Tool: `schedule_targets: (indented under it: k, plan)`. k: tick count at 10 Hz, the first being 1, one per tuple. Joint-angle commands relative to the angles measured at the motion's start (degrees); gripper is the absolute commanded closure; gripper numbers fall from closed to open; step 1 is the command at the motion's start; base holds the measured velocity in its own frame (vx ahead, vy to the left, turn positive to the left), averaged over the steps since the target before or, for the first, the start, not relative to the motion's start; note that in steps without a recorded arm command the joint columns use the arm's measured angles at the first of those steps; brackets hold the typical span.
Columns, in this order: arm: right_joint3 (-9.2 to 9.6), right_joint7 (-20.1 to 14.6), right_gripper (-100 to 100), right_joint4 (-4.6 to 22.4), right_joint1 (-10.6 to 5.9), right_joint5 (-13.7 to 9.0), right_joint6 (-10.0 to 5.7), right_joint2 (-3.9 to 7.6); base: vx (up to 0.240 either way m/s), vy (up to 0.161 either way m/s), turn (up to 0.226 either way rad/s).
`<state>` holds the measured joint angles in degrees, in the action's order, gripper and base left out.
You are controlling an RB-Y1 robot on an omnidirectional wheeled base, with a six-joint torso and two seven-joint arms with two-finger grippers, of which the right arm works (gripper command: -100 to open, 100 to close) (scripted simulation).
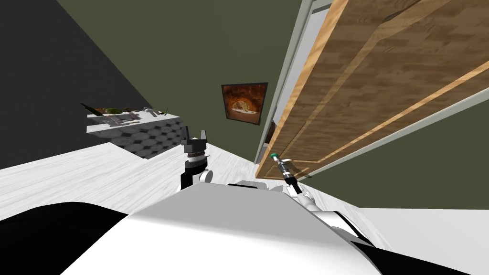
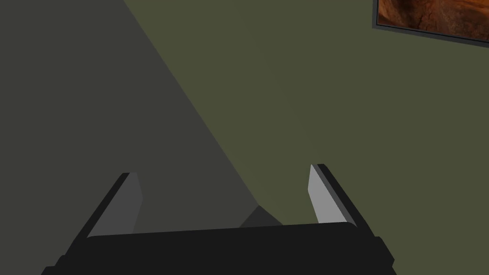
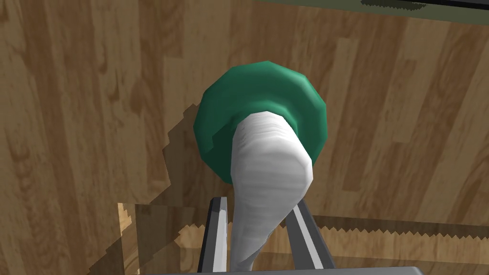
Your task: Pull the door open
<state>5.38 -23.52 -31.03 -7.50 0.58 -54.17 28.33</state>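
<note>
Now the right gripper [image 1: 279, 161] clamps the handle

The right arm reaches forward and to the right, ending at the wooden door [image 1: 382, 71]. The door takes up the right side of the head view, beside a pale frame [image 1: 291, 71]. The right wrist view adds the grip itself. Both fingers [image 3: 217, 238] press the sides of the white handle [image 3: 267, 167], which sticks out from a round green base [image 3: 262, 95] on the door. The left arm stands upright in front, well apart from the door. The left gripper [image 2: 223, 170] points at a wall, its jaws wide and holding nothing
</note>
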Motion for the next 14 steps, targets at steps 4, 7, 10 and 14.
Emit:
schedule_targets:
  k: [4, 7, 10, 14]
  plan:
    - [0.77, -1.7, 100, 0.5, 1.78, 0.5, -3.17, 1.57, -0.163, -0.070, 0.138]
    - [1.31, -3.1, 100, 0.9, 3.22, 0.9, -5.88, 3.04, -0.205, -0.104, 0.163]
    - [1.86, -3.8, 100, 2.2, 4.04, 1.2, -8.50, 3.59, -0.152, -0.063, 0.087]
    - [2.17, -4.6, 100, 3.3, 5.26, 1.4, -11.61, 4.71, -0.156, -0.087, 0.127]
